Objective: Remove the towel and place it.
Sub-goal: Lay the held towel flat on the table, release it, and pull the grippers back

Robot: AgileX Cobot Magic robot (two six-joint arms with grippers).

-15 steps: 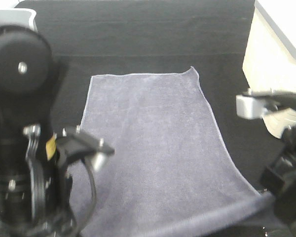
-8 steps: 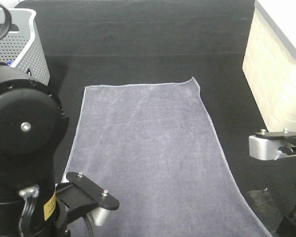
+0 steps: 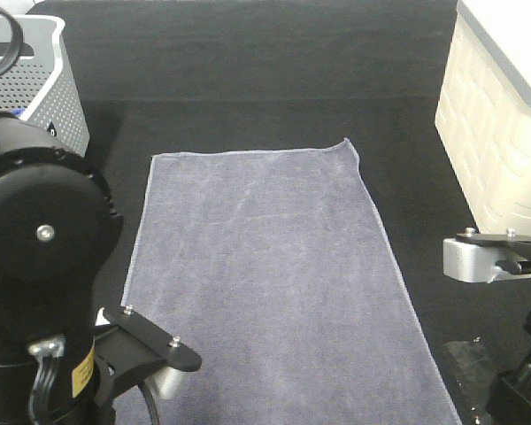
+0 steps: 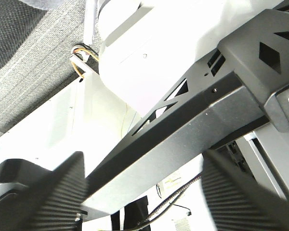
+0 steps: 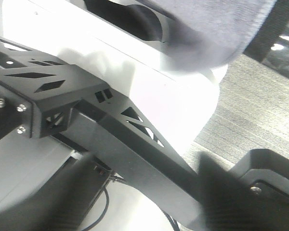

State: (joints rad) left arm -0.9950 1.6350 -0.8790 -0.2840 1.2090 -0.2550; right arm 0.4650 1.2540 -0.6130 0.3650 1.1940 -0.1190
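On the black tabletop (image 3: 248,62): the towel (image 3: 265,274) lies spread flat, with no big wrinkles. Its far hem is in full view; its near end runs out of the high view.
Beside the towel: a grey perforated basket (image 3: 35,80) stands well off its far left corner, and a cream basket (image 3: 500,133) stands off its right edge. Neither touches it.
Left arm (image 3: 44,239): it looms over the towel's near left corner. From here I can't tell if it touches the cloth.
Left gripper (image 4: 139,192): fingers apart, nothing between them. Its camera looks at the robot's own frame, not the towel.
Right arm (image 3: 491,257): it sits off the towel's near right edge, clear of the cloth.
Right gripper (image 5: 149,202): fingers apart and empty. A blurred grey fold ahead of it is probably the towel's near end.
Step in hand: the letting-go. To my eye the towel is already laid out, and neither gripper holds it.
Next move calls for: drawing both arms away from the towel's near end without snagging the hem or dragging the cloth out of its flat lie.
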